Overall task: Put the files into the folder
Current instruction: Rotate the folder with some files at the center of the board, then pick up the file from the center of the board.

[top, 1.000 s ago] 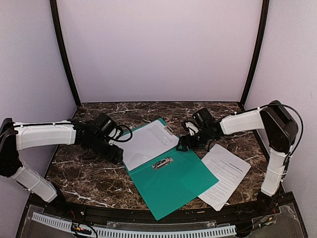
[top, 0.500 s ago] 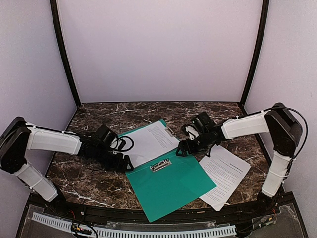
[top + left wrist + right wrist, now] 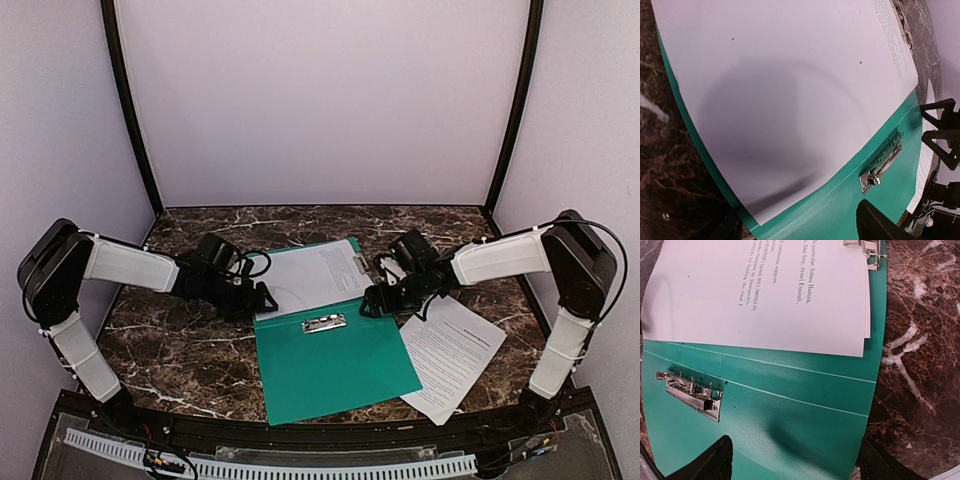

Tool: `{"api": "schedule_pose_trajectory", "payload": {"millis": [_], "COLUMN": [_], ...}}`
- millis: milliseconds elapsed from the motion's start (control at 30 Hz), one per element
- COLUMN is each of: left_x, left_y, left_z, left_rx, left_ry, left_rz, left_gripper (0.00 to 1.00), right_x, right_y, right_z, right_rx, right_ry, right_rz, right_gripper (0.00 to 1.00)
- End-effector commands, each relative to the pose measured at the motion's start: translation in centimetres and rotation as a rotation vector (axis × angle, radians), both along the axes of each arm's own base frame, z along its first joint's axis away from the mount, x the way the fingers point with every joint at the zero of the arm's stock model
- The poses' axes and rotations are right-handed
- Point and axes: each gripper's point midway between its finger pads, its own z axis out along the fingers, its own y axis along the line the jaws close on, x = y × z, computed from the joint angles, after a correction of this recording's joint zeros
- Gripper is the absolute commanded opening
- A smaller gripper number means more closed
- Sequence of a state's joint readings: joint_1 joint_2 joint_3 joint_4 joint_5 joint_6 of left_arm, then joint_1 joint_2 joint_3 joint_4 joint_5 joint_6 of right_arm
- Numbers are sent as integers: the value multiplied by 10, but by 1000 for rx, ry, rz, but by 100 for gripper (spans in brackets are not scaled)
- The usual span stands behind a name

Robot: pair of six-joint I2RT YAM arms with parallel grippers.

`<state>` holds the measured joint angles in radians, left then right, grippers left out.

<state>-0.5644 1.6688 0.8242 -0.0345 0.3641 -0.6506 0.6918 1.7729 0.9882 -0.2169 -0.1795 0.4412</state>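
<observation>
Swung round since a second ago, the folder [image 3: 335, 360] now lies squarer to me instead of on a diagonal, and both my arms have followed it. From above, it is open flat on the desk [image 3: 180, 350], its fold running left to right between my two end effectors. The far leaf carries the filed sheet [image 3: 310, 280]; the near leaf is bare green, with the clip [image 3: 324, 323] just below the fold. My left end effector [image 3: 262, 298] sits at the fold's left end and my right end effector [image 3: 370, 300] at its right end, each at the folder's edge. The loose sheet [image 3: 455, 355] rests on the desk to the right of the folder, its near-left edge meeting the folder's right side. Its long axis runs from far-right to near-left. It lies near-right of my right end effector, well away from the left, so I judge the right arm the one to fetch it.

On my left wrist, the fingers are spread wide at the bottom of the view, gripping nothing. The filed sheet fills most of the view, with a green margin and the clip beyond it.

On my right wrist, the fingers are likewise spread and released over the bare green leaf. The filed sheet's printed end lies ahead, and marbled desk shows to the right.
</observation>
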Motion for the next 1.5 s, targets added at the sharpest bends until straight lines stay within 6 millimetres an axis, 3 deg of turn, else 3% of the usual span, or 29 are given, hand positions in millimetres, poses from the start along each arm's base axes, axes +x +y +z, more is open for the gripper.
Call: {"api": "schedule_pose_trajectory", "payload": {"millis": [0,100,167,267,500,633,767,933,1033,1067,1100,1133,1167,1200,1233,1267,1300,1333,1467], "left_x": [17,41,65,82,102,99,89,64,44,42,30,30,18,18,8,6,-2,-4,-20], "left_y": [15,33,38,47,89,84,36,-54,-105,-118,-135,-147,-163,-174,-187,-197,-209,-217,-248], "left_z": [-20,-26,-19,-15,30,72,106,125,117,126,118,128,116,126,110,117,101,105,85], "left_rx": [61,109,128,166,340,295,133,11,-33,-52,-50,-58,-50,-54,-38,-41,-25,-27,-28], "left_ry": [44,50,21,-3,-168,-297,-377,-428,-422,-441,-439,-461,-454,-468,-449,-451,-431,-435,-403], "left_rz": [4,17,19,19,102,95,-9,-276,-427,-456,-514,-538,-594,-616,-668,-691,-733,-749,-834], "left_gripper": [79,79,79,79,84,88,80,79,74,73,72,72,72,71,71,71,71,71,70], "right_x": [-33,-27,-22,-12,-4,-15,-43,-80,-100,-108,-115,-121,-127,-134,-140,-145,-150,-156,-172], "right_y": [14,23,25,14,-44,-80,-104,-134,-148,-154,-158,-162,-167,-171,-174,-178,-180,-184,-183], "right_z": [-31,-30,-27,-21,12,31,42,47,52,50,48,47,45,43,41,39,36,34,19], "right_rx": [-4,8,2,-66,-196,-245,-235,-209,-166,-158,-143,-130,-124,-125,-135,-152,-172,-198,-229], "right_ry": [154,154,140,97,13,-2,56,135,164,184,199,211,224,241,259,275,288,302,357], "right_rz": [56,66,66,38,-101,-219,-333,-491,-588,-620,-649,-678,-700,-717,-735,-747,-755,-769,-769], "right_gripper": [83,83,84,86,94,99,99,99,99,99,99,99,98,98,98,98,97,98,98]}}
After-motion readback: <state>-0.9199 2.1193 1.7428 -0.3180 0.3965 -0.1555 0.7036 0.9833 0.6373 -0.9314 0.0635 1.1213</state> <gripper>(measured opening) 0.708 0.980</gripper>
